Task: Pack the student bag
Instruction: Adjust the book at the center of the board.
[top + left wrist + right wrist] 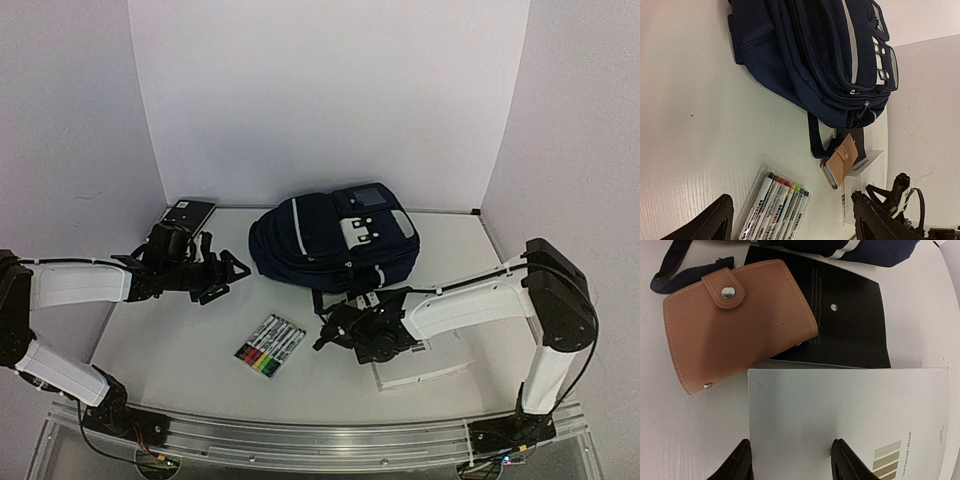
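Bright, even light; soft shadow beside the student bag (335, 240); all views fairly sharp.

one student bag (330, 240), one marker pack (270, 346), one tan wallet (737, 322), two booklets (847, 315)

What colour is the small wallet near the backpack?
Tan brown wallet, best in the right wrist view.

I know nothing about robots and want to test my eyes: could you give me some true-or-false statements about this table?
1. The bag lies on the table. True.
2. The markers are inside the bag. False: they lie on the table in front of it.
3. The wallet is snapped shut. True.
4. The left gripper holds the wallet. False: it is open and empty, beside the bag.
5. The right gripper is over a white booklet. True.
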